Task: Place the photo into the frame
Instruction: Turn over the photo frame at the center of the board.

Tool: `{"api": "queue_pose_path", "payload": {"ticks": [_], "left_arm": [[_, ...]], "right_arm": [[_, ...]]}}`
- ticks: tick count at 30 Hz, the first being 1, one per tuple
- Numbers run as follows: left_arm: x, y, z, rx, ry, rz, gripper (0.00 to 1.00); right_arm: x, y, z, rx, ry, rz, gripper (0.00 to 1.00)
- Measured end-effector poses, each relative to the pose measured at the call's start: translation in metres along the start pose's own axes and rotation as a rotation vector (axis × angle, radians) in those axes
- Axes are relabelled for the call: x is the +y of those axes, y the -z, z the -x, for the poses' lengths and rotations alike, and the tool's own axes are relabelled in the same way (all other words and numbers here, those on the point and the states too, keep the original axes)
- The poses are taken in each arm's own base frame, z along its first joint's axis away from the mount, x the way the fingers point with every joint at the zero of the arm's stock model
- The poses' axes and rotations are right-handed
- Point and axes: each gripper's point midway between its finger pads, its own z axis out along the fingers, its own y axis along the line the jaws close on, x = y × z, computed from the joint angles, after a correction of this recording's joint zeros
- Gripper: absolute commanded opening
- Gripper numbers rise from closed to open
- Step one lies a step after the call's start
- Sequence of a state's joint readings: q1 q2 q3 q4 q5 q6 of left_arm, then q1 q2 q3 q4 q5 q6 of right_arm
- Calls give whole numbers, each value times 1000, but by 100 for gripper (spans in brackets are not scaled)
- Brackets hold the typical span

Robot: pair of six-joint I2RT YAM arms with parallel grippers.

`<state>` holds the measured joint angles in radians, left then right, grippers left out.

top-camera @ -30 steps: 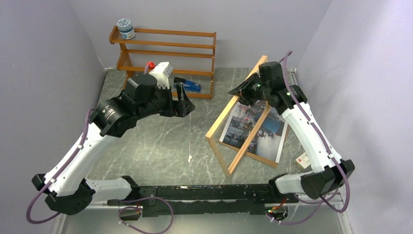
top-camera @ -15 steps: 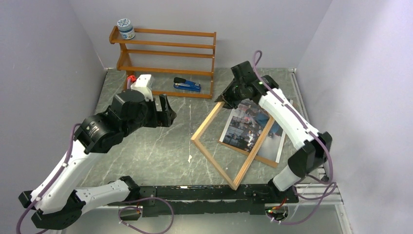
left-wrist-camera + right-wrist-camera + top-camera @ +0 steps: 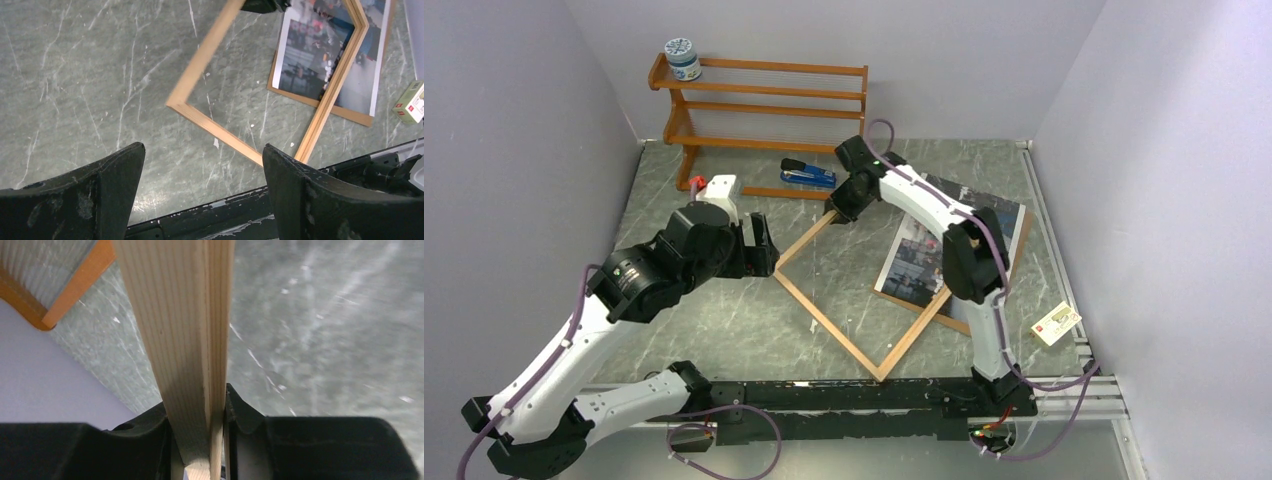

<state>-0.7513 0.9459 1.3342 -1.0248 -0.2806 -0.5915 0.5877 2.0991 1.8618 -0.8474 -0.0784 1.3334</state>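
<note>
The frame [image 3: 827, 325] of thin light wood is held tilted as a diamond over the table, its right part over the photo. My right gripper [image 3: 844, 205] is shut on the frame's far-left side; the right wrist view shows the moulding [image 3: 180, 340] pinched between both fingers [image 3: 240, 412]. The photo [image 3: 1002, 232] lies face up on the brown backing board [image 3: 959, 322] to the right, partly hidden by the right arm and the frame. My left gripper [image 3: 759, 250] is open and empty beside the frame's left corner. The left wrist view shows the frame [image 3: 220, 132] and the photo [image 3: 305, 70] beyond the left gripper [image 3: 202, 147].
An orange-brown shelf rack [image 3: 764, 110] stands at the back with a jar [image 3: 682, 58] on its top shelf. A blue stapler [image 3: 808, 174] lies in front of it. A small card box [image 3: 1056, 322] lies near the right edge. Walls close in left, right and behind.
My right arm has swung the frame to the left and lowered it from standing on edge towards flat. My left arm has drawn back, left and nearer.
</note>
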Motion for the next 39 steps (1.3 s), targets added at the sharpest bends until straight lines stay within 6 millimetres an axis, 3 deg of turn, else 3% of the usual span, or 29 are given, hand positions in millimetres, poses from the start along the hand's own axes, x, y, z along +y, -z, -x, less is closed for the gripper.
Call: {"api": "queue_pose_path", "payload": {"ticks": [4,10,12,17,23,26,30,34,39], "left_arm": [[6,-7,-13,31,8,22,93],[11,-18,-27,72,12,58,93],[13,-23,-31,83,14,74,93],[15,-34,-36,106,24,110,94],[14,-50,-43,141,47,146,94],[18,-58,-48,150,76,173,94],[30,-67,-59,158,132,230,94],[46,-80,-77,185,190,293,94],[67,-105,-104,244,248,378,94]], "right_arm": [[20,-38,-11,20,-33,35,37],[20,-74,-25,55,-95,27,37],[21,-79,-25,57,-117,31,39],[20,-85,-25,67,-170,39,62],[16,-85,-19,65,-186,35,79],[8,-76,-12,54,-183,32,83],[-9,-45,5,6,-150,41,84],[-22,10,31,-91,-55,111,84],[-38,68,85,-298,178,167,84]]}}
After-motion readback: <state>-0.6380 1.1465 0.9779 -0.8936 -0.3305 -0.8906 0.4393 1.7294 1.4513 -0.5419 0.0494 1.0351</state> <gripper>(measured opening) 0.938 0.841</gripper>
